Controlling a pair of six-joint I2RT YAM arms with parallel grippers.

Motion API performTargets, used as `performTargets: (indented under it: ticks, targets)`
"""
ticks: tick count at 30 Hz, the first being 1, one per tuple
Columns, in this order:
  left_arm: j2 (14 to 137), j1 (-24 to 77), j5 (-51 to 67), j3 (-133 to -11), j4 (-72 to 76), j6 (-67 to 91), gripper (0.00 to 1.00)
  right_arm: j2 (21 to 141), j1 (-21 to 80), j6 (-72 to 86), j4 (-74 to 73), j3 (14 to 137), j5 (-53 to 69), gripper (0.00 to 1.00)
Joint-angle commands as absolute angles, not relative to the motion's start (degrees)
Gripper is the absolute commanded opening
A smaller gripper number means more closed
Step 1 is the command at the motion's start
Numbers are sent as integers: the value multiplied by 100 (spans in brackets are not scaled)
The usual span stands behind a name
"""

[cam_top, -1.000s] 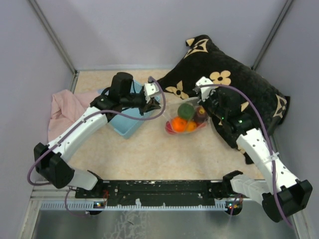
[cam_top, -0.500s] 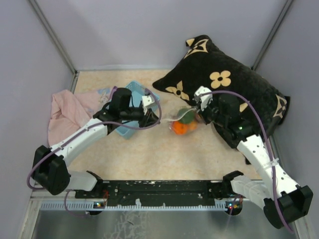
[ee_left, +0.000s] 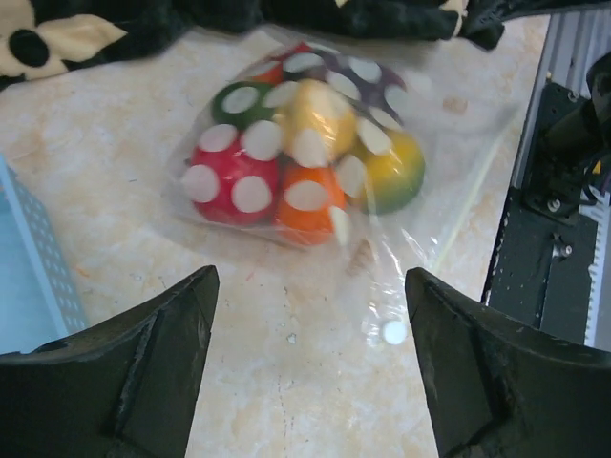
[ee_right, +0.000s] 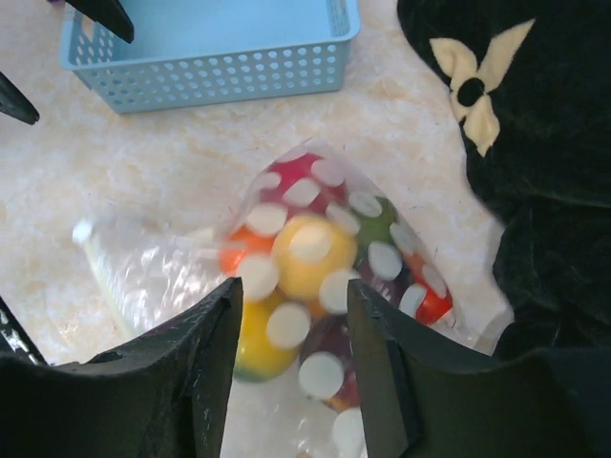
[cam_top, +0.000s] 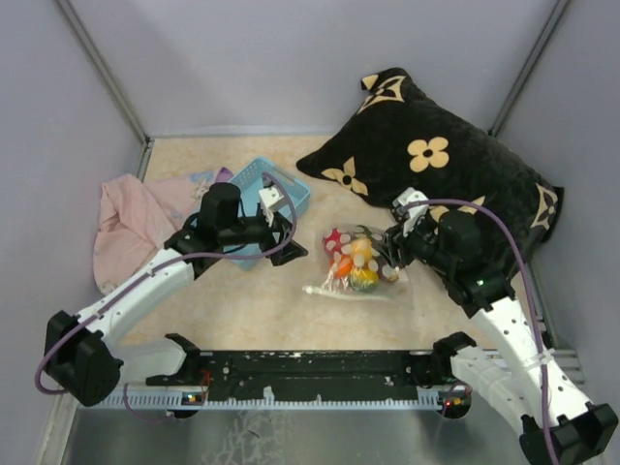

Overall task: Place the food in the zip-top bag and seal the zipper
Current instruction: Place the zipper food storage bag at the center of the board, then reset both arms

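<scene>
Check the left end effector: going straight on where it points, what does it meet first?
Likely the zip-top bag, its loose clear edge before the food inside. The left end effector is open, not touching it; depth is unclear, so the tabletop could come first.

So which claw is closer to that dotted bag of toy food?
Right. The right claw hangs at the edge of the bag; the left claw sits apart, toward the basket.

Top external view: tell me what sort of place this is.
Probably a robot test cell: plain grey walls box in a small tabletop, two arms are bolted at its near edge, and toy food sits in a dotted bag.
</scene>
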State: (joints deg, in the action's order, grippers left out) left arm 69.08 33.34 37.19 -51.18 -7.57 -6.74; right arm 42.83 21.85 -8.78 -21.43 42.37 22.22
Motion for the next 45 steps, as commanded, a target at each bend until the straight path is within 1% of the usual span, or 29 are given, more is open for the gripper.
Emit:
performTargets:
  ticks: [1, 2, 3, 5, 12, 14, 17, 19, 24, 29, 32, 38, 45]
  targets:
    - [6410, 3340, 2648, -5386, -976, 18, 90, 3832, 2162, -373, -2010, 4463, 1735, 54]
    - [6264, 3333, 2324, -5376, -1010, 116, 95, 3713, 2162, -260, -2012, 4465, 1471, 66]
    - [6101, 3331, 1996, -5334, -1025, 231, 98, 3596, 2162, -124, -2013, 4463, 1141, 74]
    - [5764, 3322, 1331, -5215, -1012, 405, 100, 3406, 2162, 38, -2104, 4496, 594, 76]
    - [4335, 3314, -780, -4575, -1340, 991, 100, 3016, 2162, 484, -2655, 4762, -1437, 76]
    - [3900, 3314, -1118, -4454, -1644, 1133, 100, 2888, 2164, 615, -2842, 4824, -2053, 77]
    - [3289, 3313, -1531, -4303, -2111, 1408, 100, 2571, 2164, 572, -3094, 4886, -2530, 77]
    - [2871, 3313, -1726, -4216, -2394, 1648, 100, 2308, 2162, 571, -3171, 4887, -2602, 77]
    - [1870, 3314, -1979, -3860, -2912, 2034, 100, 1724, 2162, 529, -3483, 4904, -2302, 77]
    - [1153, 3315, -2246, -3569, -3458, 2441, 100, 1227, 2162, 598, -3663, 4738, -2330, 77]
    - [776, 3313, -2347, -3317, -3479, 2580, 100, 999, 2163, 702, -3638, 4531, -2306, 78]
    - [580, 3313, -2479, -3270, -3568, 2698, 100, 704, 2162, 896, -3588, 4184, -2281, 78]
    - [580, 3313, -2606, -3239, -3630, 2782, 100, 670, 2162, 844, -3461, 4073, -2246, 79]
